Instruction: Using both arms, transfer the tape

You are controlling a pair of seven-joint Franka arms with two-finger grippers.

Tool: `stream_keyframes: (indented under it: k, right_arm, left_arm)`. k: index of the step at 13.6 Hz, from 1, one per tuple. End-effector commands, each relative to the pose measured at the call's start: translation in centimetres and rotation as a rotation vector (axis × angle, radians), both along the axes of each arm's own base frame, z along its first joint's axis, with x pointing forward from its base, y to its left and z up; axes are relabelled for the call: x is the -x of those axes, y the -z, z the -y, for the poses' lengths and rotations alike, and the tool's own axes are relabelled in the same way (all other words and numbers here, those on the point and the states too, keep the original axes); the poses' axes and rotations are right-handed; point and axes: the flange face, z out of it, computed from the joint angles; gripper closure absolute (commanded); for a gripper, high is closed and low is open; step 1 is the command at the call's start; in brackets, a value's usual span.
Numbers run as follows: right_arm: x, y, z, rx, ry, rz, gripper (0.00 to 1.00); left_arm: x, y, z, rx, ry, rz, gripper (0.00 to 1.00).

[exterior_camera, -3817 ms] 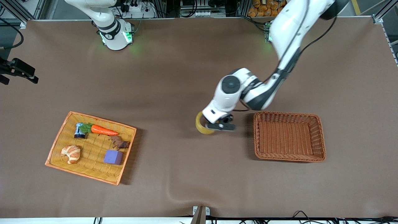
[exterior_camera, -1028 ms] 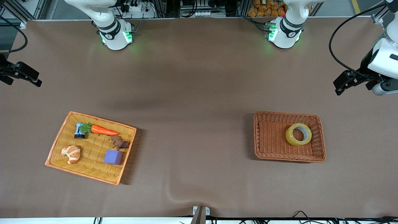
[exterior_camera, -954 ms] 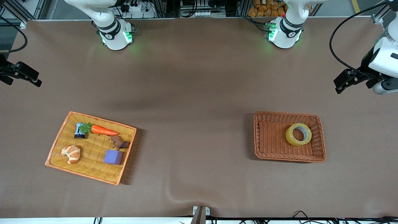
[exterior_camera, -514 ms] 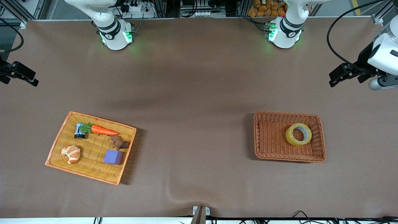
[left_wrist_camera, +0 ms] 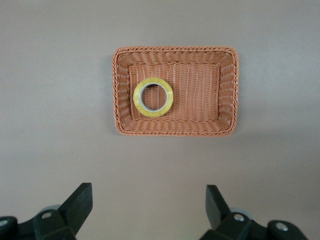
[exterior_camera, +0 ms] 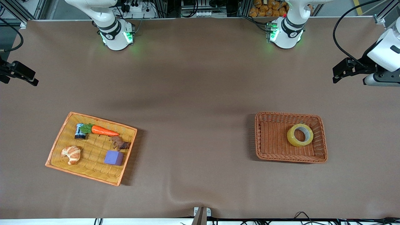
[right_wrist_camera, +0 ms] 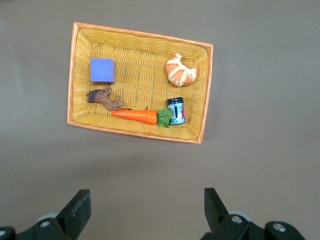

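The tape (exterior_camera: 300, 134) is lying flat in the brown basket (exterior_camera: 259, 137), toward the left arm's end of the table. It is judged to be light and stiff, with a smooth, somewhat slippery outer face, so it is best being gripped across the ring wall, one finger inside the core. The left gripper (left_wrist_camera: 148, 207) is being held high over the table with fingers wide apart; the right gripper (right_wrist_camera: 145, 207) is likewise spread, empty. Since half a second ago, the left gripper is being shifted only slightly.

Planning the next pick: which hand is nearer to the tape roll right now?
Left. The left hand hangs open over bare table at its own end, near the brown basket holding the tape roll. The right hand waits open at the table's right-arm end.
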Motion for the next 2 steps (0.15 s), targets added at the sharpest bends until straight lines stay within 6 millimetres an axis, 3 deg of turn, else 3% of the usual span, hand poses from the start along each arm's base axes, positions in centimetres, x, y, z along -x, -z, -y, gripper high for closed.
stream_keyframes:
  k: [1, 2]
  right_arm:
    - [0.44, -0.63, 0.03, 0.002, 0.013, 0.001, 0.00]
    - [0.50, -0.71, 0.12, 0.002, 0.015, 0.003, 0.00]
  left_arm:
    - [0.80, -0.83, -0.23, 0.023, 0.007, 0.004, 0.00]
    - [0.87, -0.97, -0.16, 0.023, 0.004, 0.005, 0.00]
